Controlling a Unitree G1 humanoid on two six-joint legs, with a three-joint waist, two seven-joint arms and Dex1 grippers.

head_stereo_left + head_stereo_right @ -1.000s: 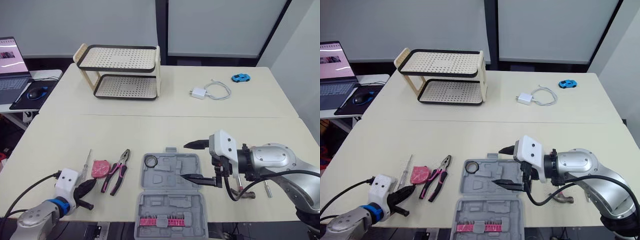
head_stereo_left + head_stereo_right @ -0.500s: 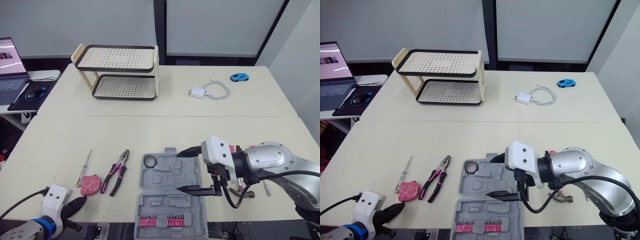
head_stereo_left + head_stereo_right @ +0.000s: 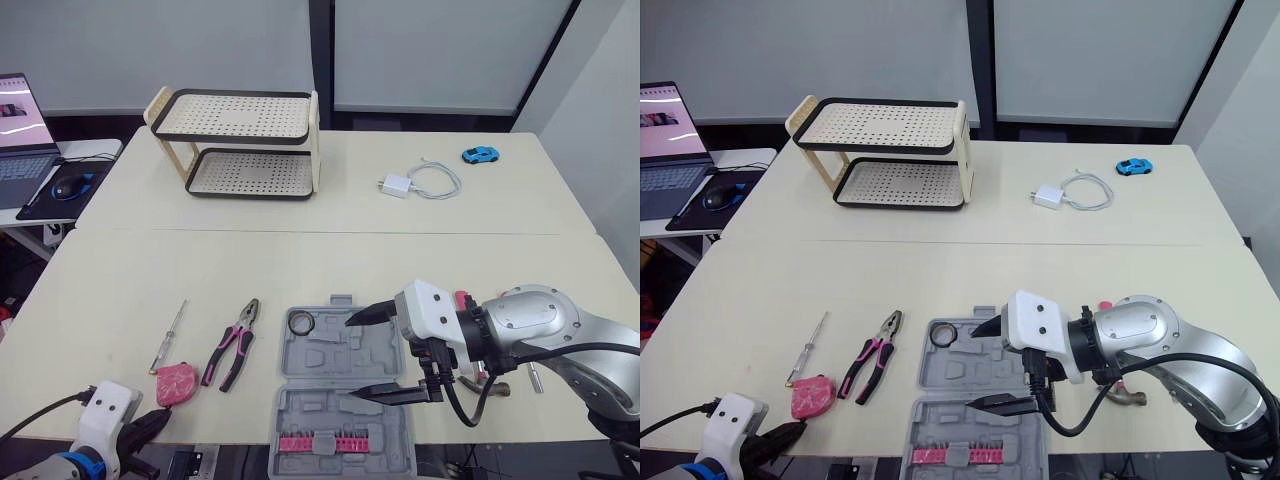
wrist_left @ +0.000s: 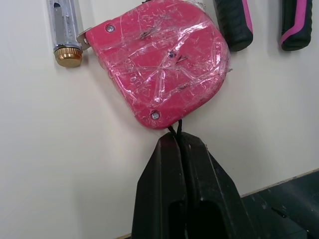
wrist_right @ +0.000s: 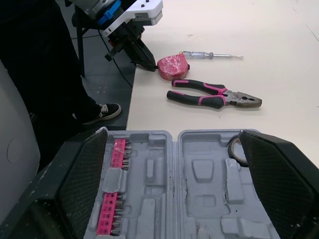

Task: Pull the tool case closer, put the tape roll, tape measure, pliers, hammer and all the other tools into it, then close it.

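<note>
Pinching the tape measure (image 4: 157,69) by its cord (image 4: 174,130), left gripper (image 4: 180,142) sits closed; right gripper (image 3: 354,357) gapes wide above the case (image 3: 310,362), opened toward the robot.

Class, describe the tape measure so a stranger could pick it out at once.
Start at the open grey tool case at the table's near edge and go to the robot's left, past the pink-handled pliers. The tape measure lies by the slim screwdriver's near end: a rounded, solid pink casing, with neither handles nor shaft.

Rack (image 3: 235,115), charger (image 3: 395,186), toy car (image 3: 480,155), laptop (image 3: 18,120)
</note>
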